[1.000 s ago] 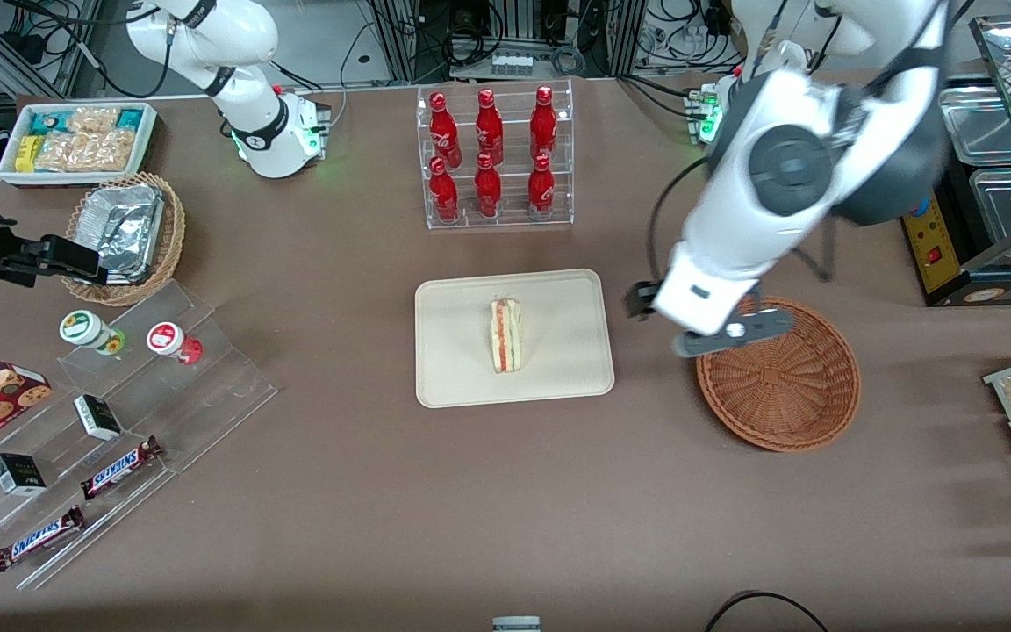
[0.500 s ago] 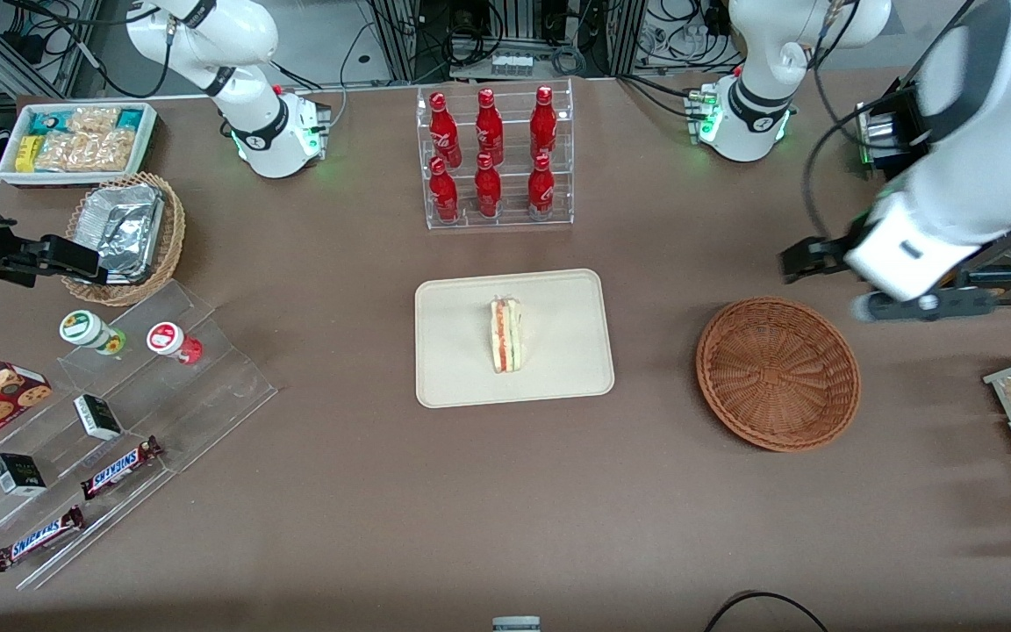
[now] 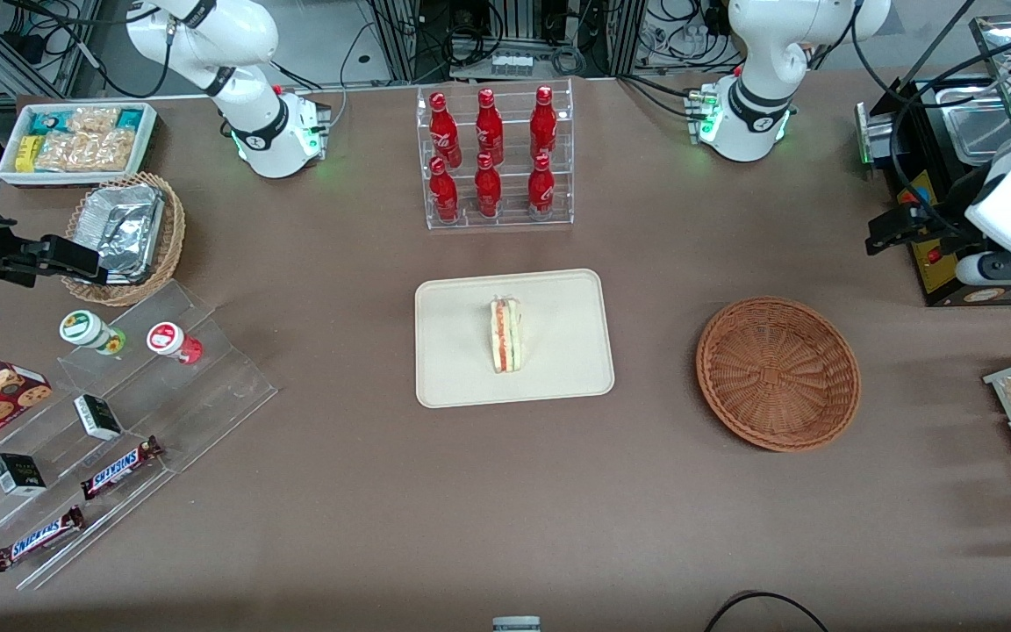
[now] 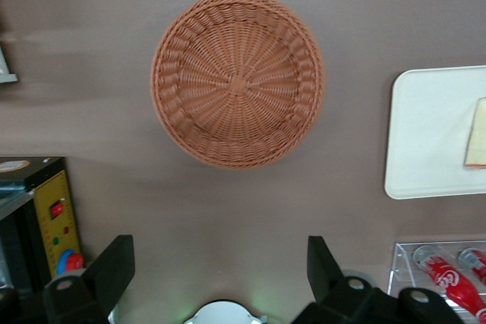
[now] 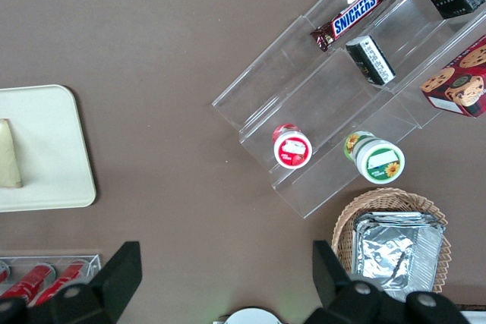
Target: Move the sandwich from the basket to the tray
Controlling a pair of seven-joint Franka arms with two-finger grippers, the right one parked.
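Fingers [image 4: 114,269] spread wide with nothing between them, on gripper [image 4: 216,275] raised high above the table [image 3: 365,491] at the working arm's end, well apart from the basket [image 3: 777,373] and slightly farther from the front camera than it. Seen in the front view as a dark clamp beside a black box with a yellow panel [image 3: 931,246].

Sandwich [image 3: 505,334] resting on the tray [image 3: 453,377], roughly at its middle, cut edge with red, pink and green layers facing up. Tray flat on the brown table, near the middle, between the basket and the clear stepped shelf [image 3: 207,395] holding snack bars and small boxes. Basket holding nothing, woven bottom fully in view in the wrist view [image 4: 237,80], well apart from the tray.

Clear rack of red bottles [image 3: 492,158] farther from the front camera than the tray. Lighter wicker basket with silver foil [image 3: 124,233] and white bin of snack packets [image 3: 75,140] toward the parked arm's end.
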